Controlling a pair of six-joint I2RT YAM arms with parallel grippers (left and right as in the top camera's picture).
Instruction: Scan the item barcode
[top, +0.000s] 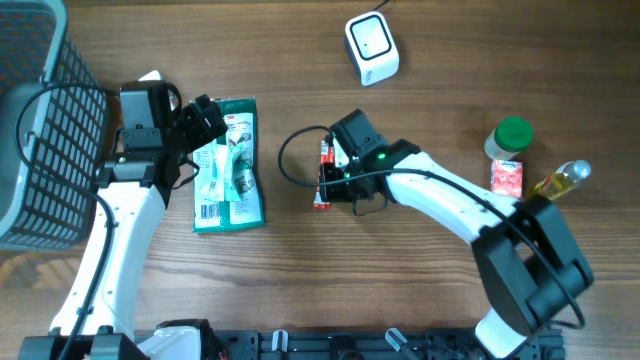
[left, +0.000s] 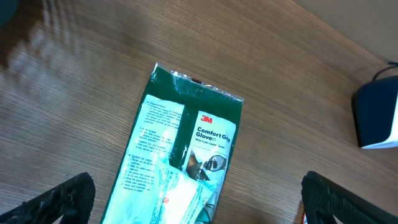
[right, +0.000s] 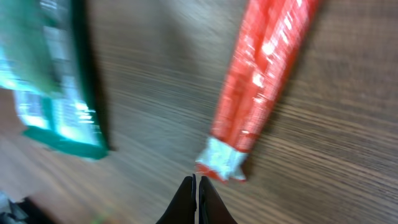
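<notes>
Glove packet (top: 236, 186) lying flat, long axis running near-to-far

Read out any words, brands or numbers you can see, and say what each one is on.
"3M": green glove packet, front label.
"Comfort Gri... Glove...": same label, word ends lost in glare.
Packet's white panel: print too small to read.
Red packet: blurred, unreadable.
</notes>
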